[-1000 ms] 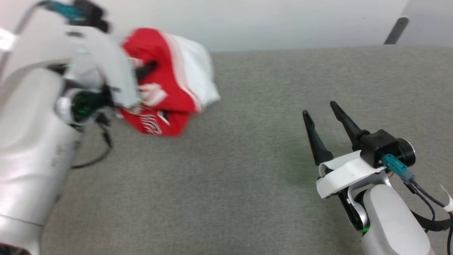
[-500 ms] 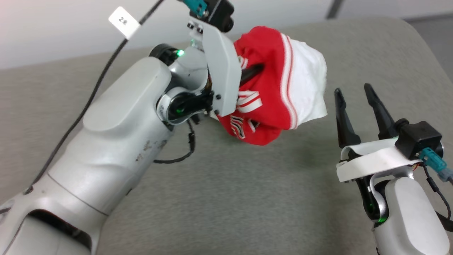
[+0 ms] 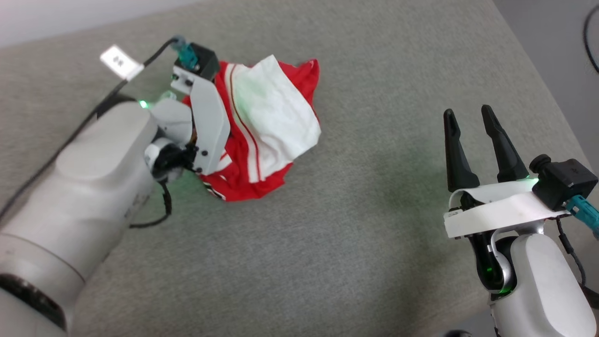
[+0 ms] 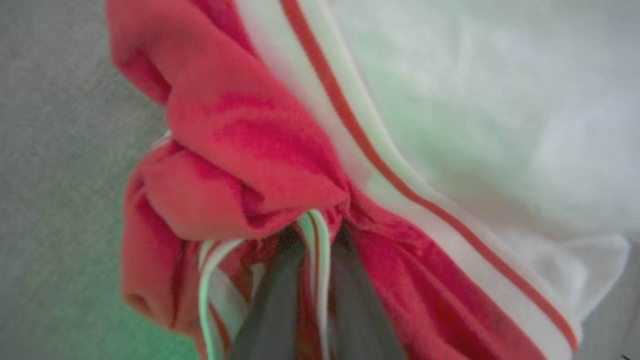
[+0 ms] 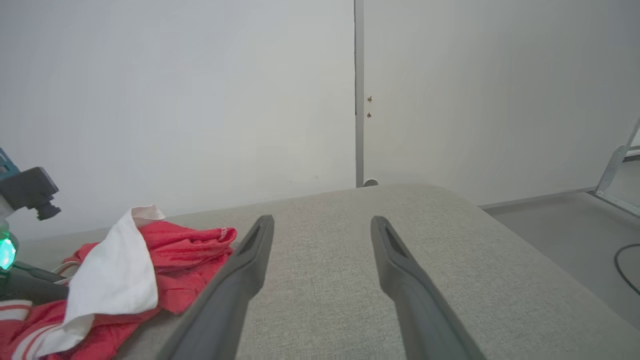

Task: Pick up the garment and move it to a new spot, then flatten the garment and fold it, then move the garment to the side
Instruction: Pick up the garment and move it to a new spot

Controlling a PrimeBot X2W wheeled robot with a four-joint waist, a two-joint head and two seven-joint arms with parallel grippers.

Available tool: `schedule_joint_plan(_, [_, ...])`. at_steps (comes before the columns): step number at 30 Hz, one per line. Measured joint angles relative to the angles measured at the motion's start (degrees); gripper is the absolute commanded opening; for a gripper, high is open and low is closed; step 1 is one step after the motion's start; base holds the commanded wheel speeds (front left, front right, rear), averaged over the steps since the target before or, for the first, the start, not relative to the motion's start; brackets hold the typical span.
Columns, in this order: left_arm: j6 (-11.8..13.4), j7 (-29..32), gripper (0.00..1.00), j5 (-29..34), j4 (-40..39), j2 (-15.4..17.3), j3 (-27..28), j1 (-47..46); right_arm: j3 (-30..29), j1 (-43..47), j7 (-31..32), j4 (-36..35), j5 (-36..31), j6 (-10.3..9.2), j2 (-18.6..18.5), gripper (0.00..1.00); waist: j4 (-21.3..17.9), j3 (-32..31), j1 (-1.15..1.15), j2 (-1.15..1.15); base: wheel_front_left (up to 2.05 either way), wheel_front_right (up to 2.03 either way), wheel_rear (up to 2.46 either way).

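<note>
The garment (image 3: pixel 273 110) is a crumpled heap of red cloth with a white sleeve on top, resting on the grey padded surface (image 3: pixel 355 243) at the upper left of the head view. My left gripper (image 4: pixel 312 235) is shut on the garment, its dark fingers pinching a fold of striped trim and red cloth; in the head view the wrist plate hides them. The lettering is mostly tucked under. My right gripper (image 3: pixel 468 114) hovers open and empty at the right, well apart from the garment (image 5: pixel 180 250), its fingers (image 5: pixel 250 260) spread wide.
The padded surface ends at a rounded edge on the right, with grey floor (image 3: pixel 547 42) and a black cable (image 3: pixel 590 42) beyond. A tagged cable (image 3: pixel 120 62) trails from my left wrist. A white wall (image 5: pixel 200 100) stands behind the surface.
The head camera has swung. The garment, hanging bunched from my left gripper before, now rests on the surface with the sleeve spread over it. My right gripper stays open.
</note>
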Motion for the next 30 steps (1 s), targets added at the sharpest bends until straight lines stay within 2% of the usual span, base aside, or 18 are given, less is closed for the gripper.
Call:
schedule_joint_plan(4, [-0.12,2.47,0.0,1.29,0.58,0.08,-4.15,-2.87,0.07,0.02,0.0,-0.43,1.33,0.0,0.01,1.0,-1.57,2.39,0.0,0.0,0.0,0.0,0.0])
schedule_joint_plan(9, [-0.16,2.43,0.0,-0.26,1.32,-0.2,-5.46,-4.26,0.31,-0.3,0.0,-0.41,1.66,0.0,0.03,1.0,-2.65,4.12,0.0,0.0,0.0,0.0,0.0])
schedule_joint_plan(12, [-0.09,0.66,0.36,-1.1,1.02,-0.62,-6.26,-4.29,0.03,-0.26,0.0,-0.14,0.31,0.0,0.05,1.0,-2.23,4.01,0.0,0.0,0.0,0.0,0.0])
schedule_joint_plan(13, [-0.08,-0.03,0.44,-1.82,0.57,-0.7,-6.43,-4.2,-0.12,-0.22,0.0,0.05,-0.55,0.0,0.07,1.0,-1.95,3.9,0.0,0.0,0.0,0.0,0.0])
schedule_joint_plan(15, [0.18,-1.58,0.79,-3.42,-0.88,-0.82,-6.73,-3.88,-0.34,-0.12,0.0,0.44,-1.71,0.0,0.13,1.0,-1.24,3.55,0.0,0.0,0.0,0.0,0.0])
schedule_joint_plan(16, [0.18,-2.86,1.0,-4.05,-1.67,-0.88,-6.8,-3.68,-0.49,-0.06,0.0,0.74,-2.46,0.0,0.13,1.0,-0.76,3.33,0.0,0.0,0.0,0.0,0.0])
schedule_joint_plan(23, [0.1,-13.57,1.0,-7.95,-7.79,-2.92,-7.1,-2.19,-1.01,0.86,-0.1,2.86,-8.39,0.0,0.18,1.0,4.3,0.8,0.0,0.0,0.0,0.0,0.0])
schedule_joint_plan(30, [0.1,-23.88,1.0,-11.87,-10.94,-2.02,-5.91,1.24,-1.6,2.55,-0.13,5.14,-10.76,0.0,-1.66,1.0,11.84,-4.04,0.0,0.0,0.0,0.0,0.0])
